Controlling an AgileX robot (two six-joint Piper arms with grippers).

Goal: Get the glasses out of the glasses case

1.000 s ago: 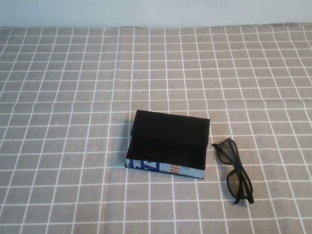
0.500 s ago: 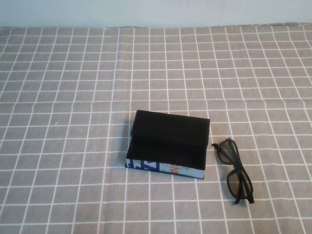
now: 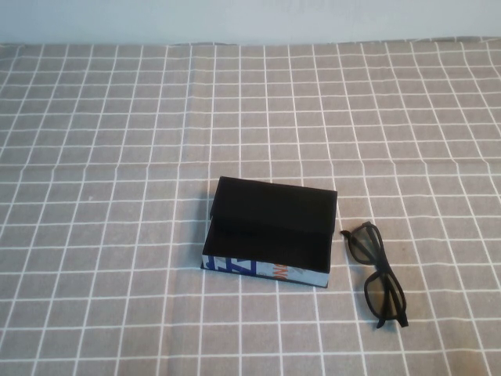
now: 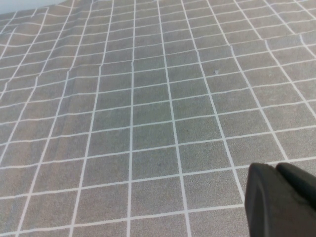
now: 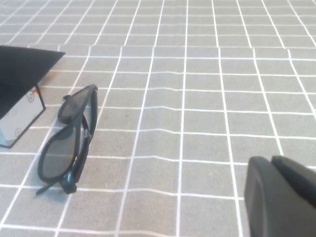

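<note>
The glasses case (image 3: 270, 233) stands open in the middle of the table, black lid raised at the back, printed blue, white and orange front facing me. Its dark interior looks empty. The black glasses (image 3: 376, 272) lie folded on the cloth just right of the case; they also show in the right wrist view (image 5: 69, 140), beside the case's corner (image 5: 22, 81). My right gripper (image 5: 274, 165) is shut and empty. My left gripper (image 4: 274, 170) is shut and empty over bare cloth. Neither arm shows in the high view.
A grey tablecloth with a white grid (image 3: 117, 157) covers the whole table. A pale wall (image 3: 250, 19) runs along the far edge.
</note>
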